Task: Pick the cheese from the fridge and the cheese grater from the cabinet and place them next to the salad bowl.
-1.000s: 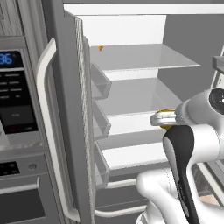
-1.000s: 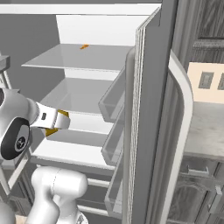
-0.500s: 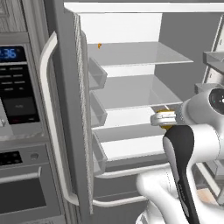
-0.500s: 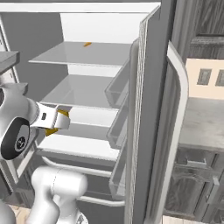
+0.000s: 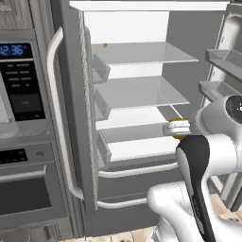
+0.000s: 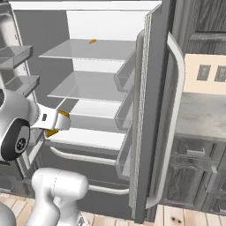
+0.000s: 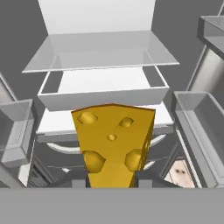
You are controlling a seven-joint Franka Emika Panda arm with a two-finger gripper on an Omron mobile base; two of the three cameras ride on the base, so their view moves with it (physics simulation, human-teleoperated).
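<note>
Cheese [image 7: 113, 142] clamped between gripper [image 7: 111, 180] fingers

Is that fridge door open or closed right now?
Open. The fridge door is swung wide, so its glass shelves and white interior are exposed in both base views.

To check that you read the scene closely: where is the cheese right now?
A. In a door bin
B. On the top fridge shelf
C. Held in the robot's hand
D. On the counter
C: the cheese sits between the fingers of the hand, in front of the open fridge.
</note>
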